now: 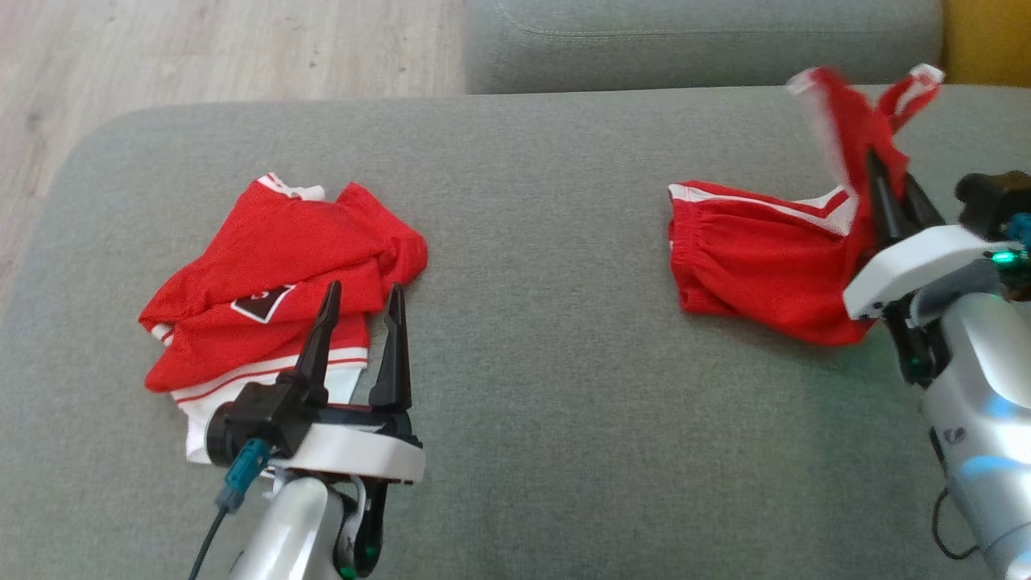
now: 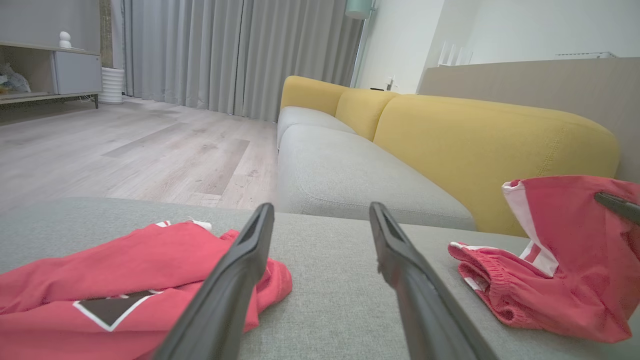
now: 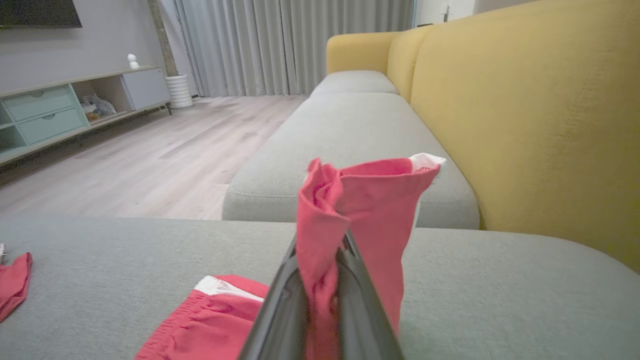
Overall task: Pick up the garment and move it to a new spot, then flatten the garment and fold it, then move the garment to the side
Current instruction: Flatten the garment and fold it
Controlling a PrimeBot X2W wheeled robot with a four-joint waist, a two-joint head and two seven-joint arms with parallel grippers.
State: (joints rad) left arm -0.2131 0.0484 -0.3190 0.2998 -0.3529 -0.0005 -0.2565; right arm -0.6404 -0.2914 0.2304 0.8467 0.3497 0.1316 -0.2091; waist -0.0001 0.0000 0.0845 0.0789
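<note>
The garment [image 1: 757, 258], red shorts with white stripes, lies at the right of the grey cushion [image 1: 532, 242]. My right gripper [image 1: 888, 173] is shut on one end of it and holds that end up off the cushion, the cloth standing above the fingertips. In the right wrist view the pinched cloth [image 3: 360, 200] rises between the shut fingers of the right gripper [image 3: 320, 245]. In the left wrist view the garment [image 2: 550, 270] shows at the right. My left gripper [image 1: 362, 294] stands open, with nothing between its fingers, over the near edge of a second red garment [image 1: 266, 298], crumpled at the left; in the left wrist view the left gripper [image 2: 321, 210] shows beside that heap [image 2: 100, 280].
A yellow backrest [image 3: 525, 125] runs along the right of the seat. Another grey seat cushion [image 1: 701, 40] lies beyond the gap. Wooden floor [image 1: 201, 48] is past the cushion's far left edge. A low cabinet [image 3: 60, 110] stands by the wall.
</note>
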